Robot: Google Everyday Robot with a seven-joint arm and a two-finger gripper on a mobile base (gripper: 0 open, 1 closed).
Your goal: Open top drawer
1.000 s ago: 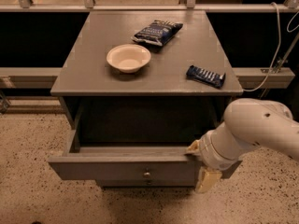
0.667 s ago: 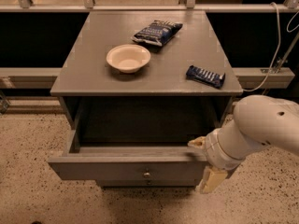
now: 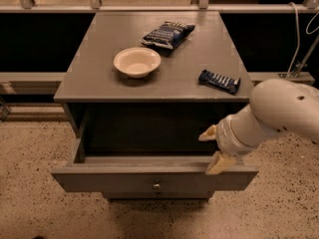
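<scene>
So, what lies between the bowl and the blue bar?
Bare grey tabletop, in the camera view. The hand is at the top drawer's front edge.

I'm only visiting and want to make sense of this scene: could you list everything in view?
cabinet: one, grey, centre of view
top drawer: one, grey, pulled out towards the camera
knob: one, metal, centre of the drawer front
bowl: one, cream, on the cabinet top, left of centre
snack bag: one, dark blue, cabinet top, towards the back
snack bar: one, blue, cabinet top, right front
floor: speckled beige, under the cabinet
cable: one, white, far right
robot arm: one, white, entering from the right
gripper: one, cream fingers apart, at the drawer's right front corner
</scene>
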